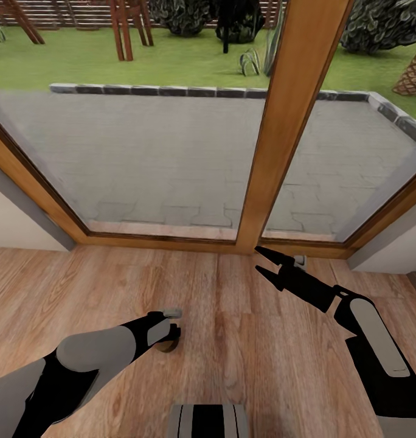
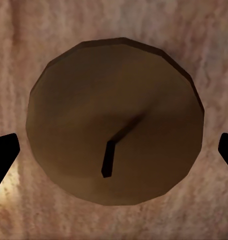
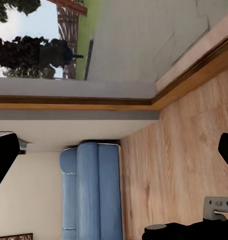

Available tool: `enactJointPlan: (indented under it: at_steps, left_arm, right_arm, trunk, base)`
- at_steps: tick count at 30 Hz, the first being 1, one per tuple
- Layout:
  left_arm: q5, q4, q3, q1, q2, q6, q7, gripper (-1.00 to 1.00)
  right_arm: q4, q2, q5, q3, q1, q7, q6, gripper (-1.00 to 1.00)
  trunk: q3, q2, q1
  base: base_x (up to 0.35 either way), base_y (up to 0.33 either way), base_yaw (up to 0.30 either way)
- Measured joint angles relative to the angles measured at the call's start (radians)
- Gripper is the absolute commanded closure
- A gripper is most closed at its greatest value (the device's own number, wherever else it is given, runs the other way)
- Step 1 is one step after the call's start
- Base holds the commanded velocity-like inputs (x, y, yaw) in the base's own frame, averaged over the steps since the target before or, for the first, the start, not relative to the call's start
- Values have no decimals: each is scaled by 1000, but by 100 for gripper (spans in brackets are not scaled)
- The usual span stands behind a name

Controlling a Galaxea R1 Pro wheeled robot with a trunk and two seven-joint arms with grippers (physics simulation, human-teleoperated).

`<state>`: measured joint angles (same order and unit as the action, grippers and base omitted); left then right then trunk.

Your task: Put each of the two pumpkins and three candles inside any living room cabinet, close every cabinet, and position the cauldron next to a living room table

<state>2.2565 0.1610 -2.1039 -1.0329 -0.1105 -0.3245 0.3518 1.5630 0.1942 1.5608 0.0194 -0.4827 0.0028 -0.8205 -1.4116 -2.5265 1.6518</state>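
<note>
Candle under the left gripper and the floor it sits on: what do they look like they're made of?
The candle looks like matte tan-brown wax, judging by its dull, even top and dark wick, though the render leaves this open. The floor appears to be wood planks with a satin finish: visible grain and plank seams.

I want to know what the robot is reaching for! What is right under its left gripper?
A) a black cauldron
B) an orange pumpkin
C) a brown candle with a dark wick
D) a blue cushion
C: the left wrist view looks straight down on the round tan top of a candle with a small dark wick, standing on the wooden floor, between the open fingers of the left gripper.
</note>
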Motion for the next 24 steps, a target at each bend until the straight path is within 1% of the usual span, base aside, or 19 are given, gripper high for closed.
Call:
enactJointPlan:
  at_steps: [7, 12, 24]
  left_arm:
    - [0, 0, -1, 0, 0, -1, -1, -100]
    - [0, 0, 0, 0, 0, -1, -1, -100]
    - [0, -1, 2, 0, 0, -1, -1, -100]
  right_arm:
    - [0, 0, 0, 0, 0, 0, 0, -100]
    - [0, 0, -1, -1, 0, 0, 0, -100]
    - [0, 0, 0, -1, 0, 0, 0, -100]
  trunk:
    - [0, 0, 0]
    - [-19, -1, 2]
    - [-19, -1, 2]
  base:
    - [0, 0, 0]
    - [0, 0, 0]
    - [0, 0, 0]
